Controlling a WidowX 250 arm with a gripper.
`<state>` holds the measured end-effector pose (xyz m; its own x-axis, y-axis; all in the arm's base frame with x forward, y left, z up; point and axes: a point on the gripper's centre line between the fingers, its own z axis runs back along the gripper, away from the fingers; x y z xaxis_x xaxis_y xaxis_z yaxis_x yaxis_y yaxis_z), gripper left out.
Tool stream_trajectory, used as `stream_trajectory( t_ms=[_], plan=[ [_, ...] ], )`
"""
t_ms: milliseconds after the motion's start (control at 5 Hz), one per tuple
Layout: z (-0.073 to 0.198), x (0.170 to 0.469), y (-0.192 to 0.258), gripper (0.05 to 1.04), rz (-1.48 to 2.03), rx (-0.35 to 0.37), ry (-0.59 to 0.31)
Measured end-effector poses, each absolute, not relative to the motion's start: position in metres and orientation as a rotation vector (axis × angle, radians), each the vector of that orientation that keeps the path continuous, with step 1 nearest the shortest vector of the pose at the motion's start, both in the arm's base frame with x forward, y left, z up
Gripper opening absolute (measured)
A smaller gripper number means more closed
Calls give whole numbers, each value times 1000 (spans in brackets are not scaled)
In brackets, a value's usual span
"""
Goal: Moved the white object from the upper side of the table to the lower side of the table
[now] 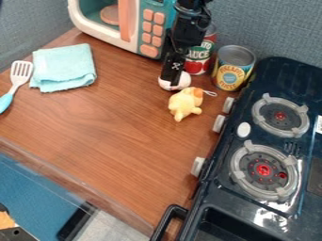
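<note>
Wood-brown tabletop [107, 136], upper part: one white object [185, 80], rounded, with a pinkish patch, set in front of the red tin and just above the yellow toy.
Black gripper [172, 81], one, hanging down over the white object, a small pale printed mark on its side. How far the claw stands open cannot be told, nor whether it has hold of the white object.
Red tin [198, 64], one, upright, partly behind the arm; label in red and green with large white capitals.
Second tin [232, 70], one, upright, to the right of the first; yellow label with a pale panel and dark lettering, plain metal lid.
Yellow toy [183, 103], soft, orange patch, with a thin pale loop beside it.
Toy microwave [95, 28], white-framed, teal inside, coral handle and coral buttons in two columns.
Pale blue cloth [64, 68], folded, left side of the table.
Spatula [21, 71], white slotted head, blue handle, at the left edge near the cloth.
Toy stove [217, 200], dark, on the right: two grey burner rings with red centres, pale knobs, a small white label at the picture's right edge.
</note>
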<state>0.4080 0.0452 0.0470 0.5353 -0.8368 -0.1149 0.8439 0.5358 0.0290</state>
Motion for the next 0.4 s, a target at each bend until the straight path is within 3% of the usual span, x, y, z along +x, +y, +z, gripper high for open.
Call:
stream_trajectory(
  t_ms=[200, 400],
  plan=[
    [34, 413, 44, 999, -1036, 81, 82],
    [24, 415, 39, 999, -1088, 22, 49]
  ],
)
